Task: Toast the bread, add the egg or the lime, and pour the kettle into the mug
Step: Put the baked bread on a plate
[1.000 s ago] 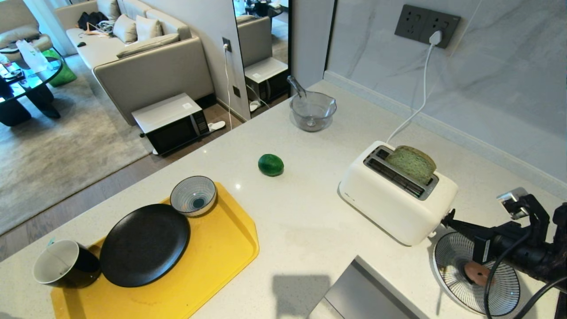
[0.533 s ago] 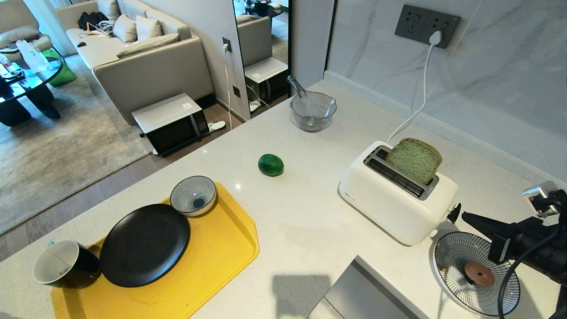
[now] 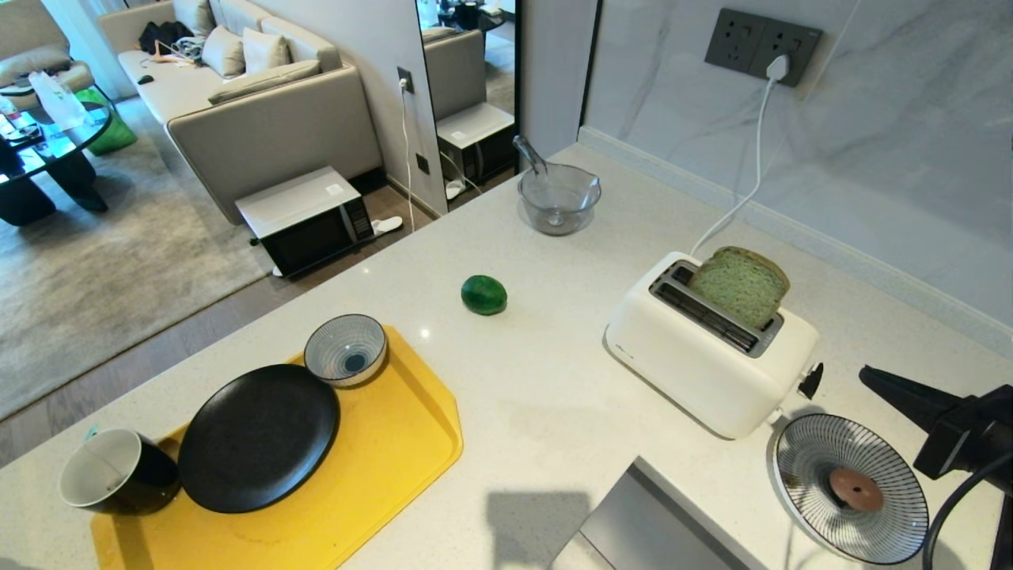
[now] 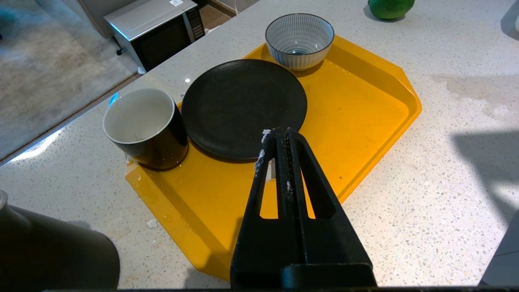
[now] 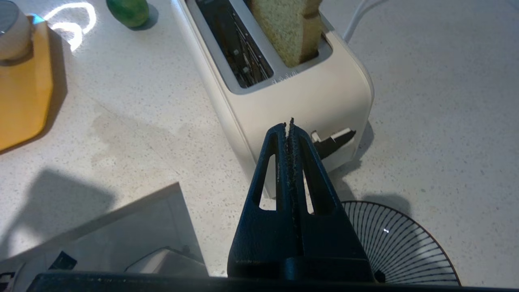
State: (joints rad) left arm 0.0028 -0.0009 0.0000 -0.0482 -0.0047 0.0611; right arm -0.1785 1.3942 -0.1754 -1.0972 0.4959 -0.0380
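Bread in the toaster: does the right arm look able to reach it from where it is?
Probably yes. The bread stands high out of the toaster's far slot, nothing over it; the right gripper, shut, would need to open.

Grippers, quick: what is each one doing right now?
Left gripper: shut, empty, above the yellow tray.
Right gripper: shut, empty, beside the toaster lever end.

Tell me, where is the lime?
In the head view the lime lies on the counter, between the yellow tray and the toaster.
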